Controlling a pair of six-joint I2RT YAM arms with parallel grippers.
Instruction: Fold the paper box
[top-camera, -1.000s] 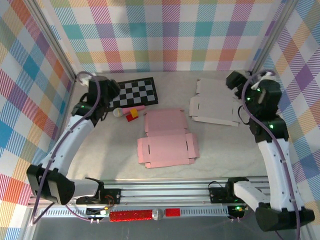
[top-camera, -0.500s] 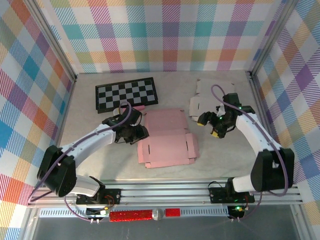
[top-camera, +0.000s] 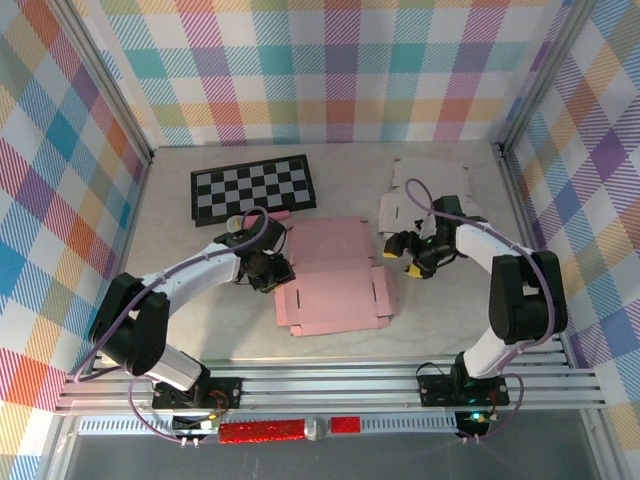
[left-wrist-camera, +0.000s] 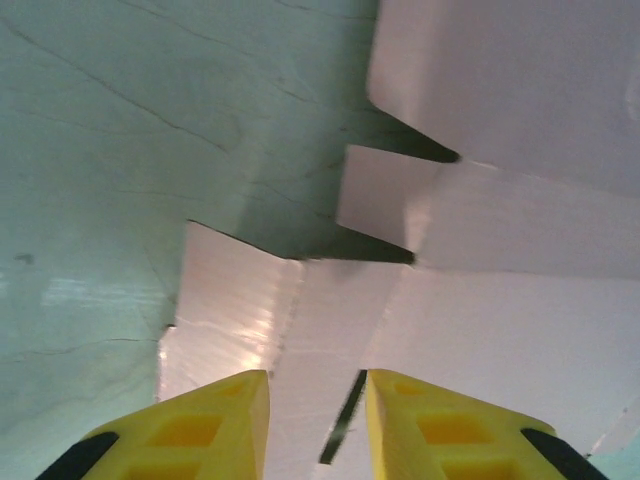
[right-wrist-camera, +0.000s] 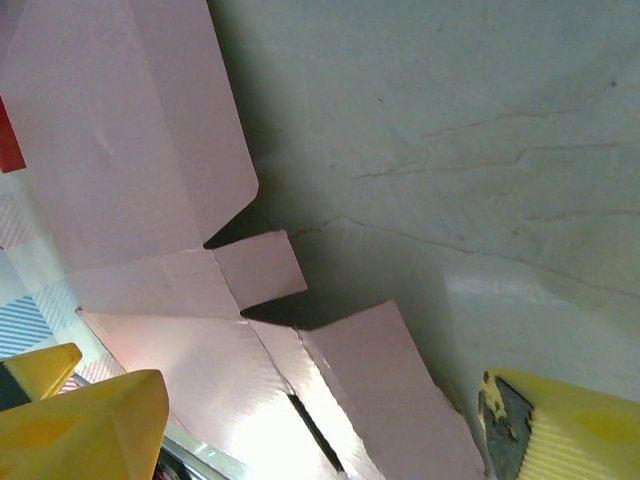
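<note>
The paper box (top-camera: 335, 275) is a flat pink cut-out lying unfolded in the middle of the table. My left gripper (top-camera: 276, 272) is low at the box's left edge. Its yellow fingers (left-wrist-camera: 215, 420) stand a narrow gap apart over the pink side flap (left-wrist-camera: 300, 330), straddling the strip beside a slot, and are open. My right gripper (top-camera: 402, 250) is at the box's right edge. In the right wrist view its fingers (right-wrist-camera: 85, 420) stand wide open over the pink flap (right-wrist-camera: 370, 390), with nothing held.
A white flat cardboard cut-out (top-camera: 432, 195) lies at the back right, just behind the right arm. A black-and-white checkerboard (top-camera: 252, 187) lies at the back left, with a small pink and white object (top-camera: 240, 221) in front of it. Plaid walls enclose the table.
Both arms have swung down from the back corners to the pink box's left and right edges. The left fingers have drawn closer together, and the right ones slightly.
</note>
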